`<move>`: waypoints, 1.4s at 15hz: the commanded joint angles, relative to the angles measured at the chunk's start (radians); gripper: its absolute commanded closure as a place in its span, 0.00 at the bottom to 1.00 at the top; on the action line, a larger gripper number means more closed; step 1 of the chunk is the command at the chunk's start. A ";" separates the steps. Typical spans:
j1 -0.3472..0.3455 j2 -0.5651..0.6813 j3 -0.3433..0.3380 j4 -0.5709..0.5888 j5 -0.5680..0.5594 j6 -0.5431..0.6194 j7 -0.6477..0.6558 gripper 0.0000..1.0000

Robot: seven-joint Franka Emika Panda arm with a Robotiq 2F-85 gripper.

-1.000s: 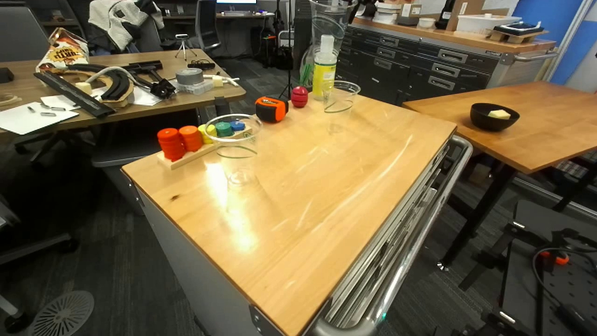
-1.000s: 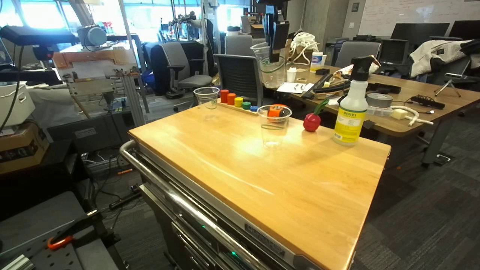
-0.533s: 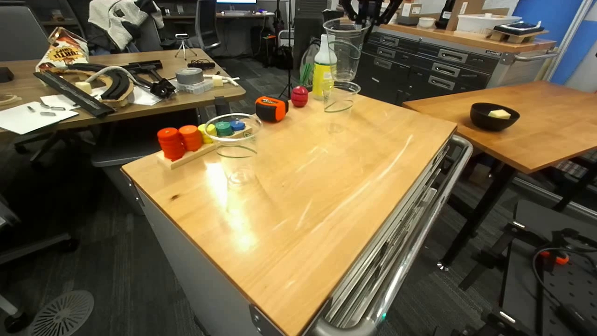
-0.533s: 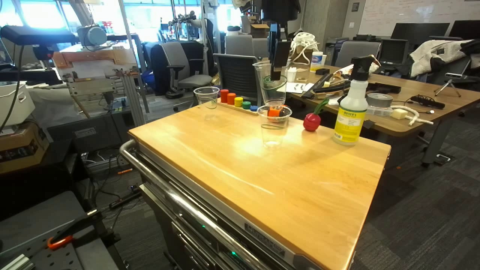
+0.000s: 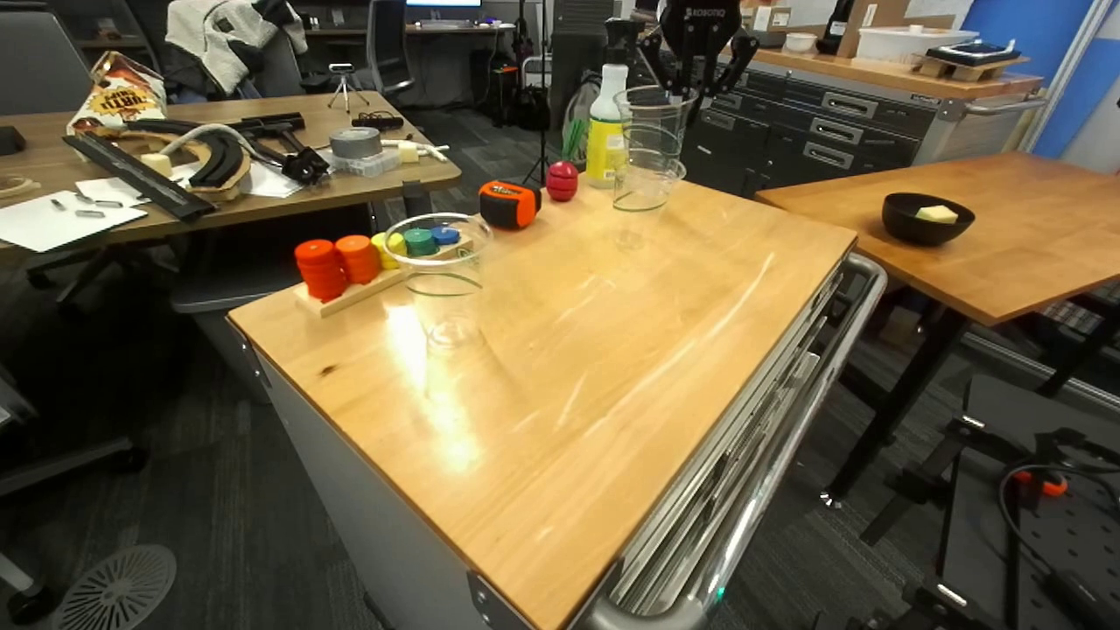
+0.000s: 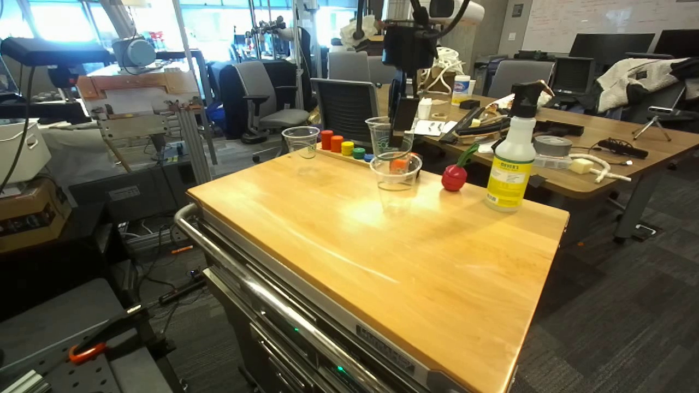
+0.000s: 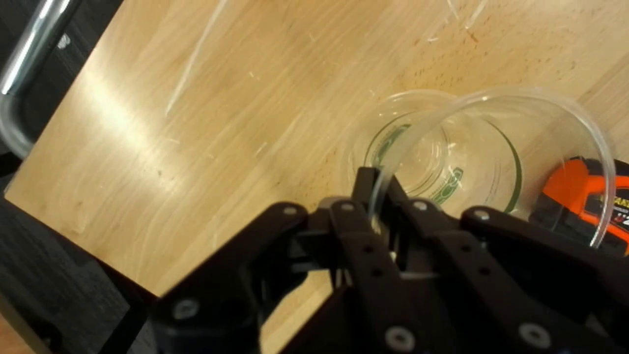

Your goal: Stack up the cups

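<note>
Three clear tumblers show. My gripper (image 5: 682,98) is shut on the rim and wall of a held cup (image 5: 649,114), one finger inside it and one outside. The held cup (image 6: 381,136) is right above a standing cup (image 6: 396,188), its base overlapping that cup's mouth and seeming to sit just inside it. In the wrist view the fingertips (image 7: 364,181) pinch the near rim of the held cup (image 7: 513,162), with the standing cup (image 7: 393,101) under it. A third cup (image 5: 446,284) stands upright apart, and it also shows in an exterior view (image 6: 300,143).
A spray bottle (image 6: 510,172), a red toy radish (image 6: 454,178) and an orange-black tape measure (image 5: 510,206) stand near the standing cup. A wooden rack of coloured discs (image 5: 350,262) is behind the third cup. A metal handle bar (image 5: 787,455) runs along one table edge.
My gripper has come down with the held cup, from well above the standing cup to its mouth. The standing cup's rim has shifted slightly. The third cup has not moved.
</note>
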 commanded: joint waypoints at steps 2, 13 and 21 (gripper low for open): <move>-0.016 0.021 0.003 0.001 0.073 0.050 -0.025 0.99; 0.008 0.033 0.002 0.018 0.019 0.065 -0.056 0.38; 0.044 0.009 0.056 0.070 0.048 0.040 -0.108 0.00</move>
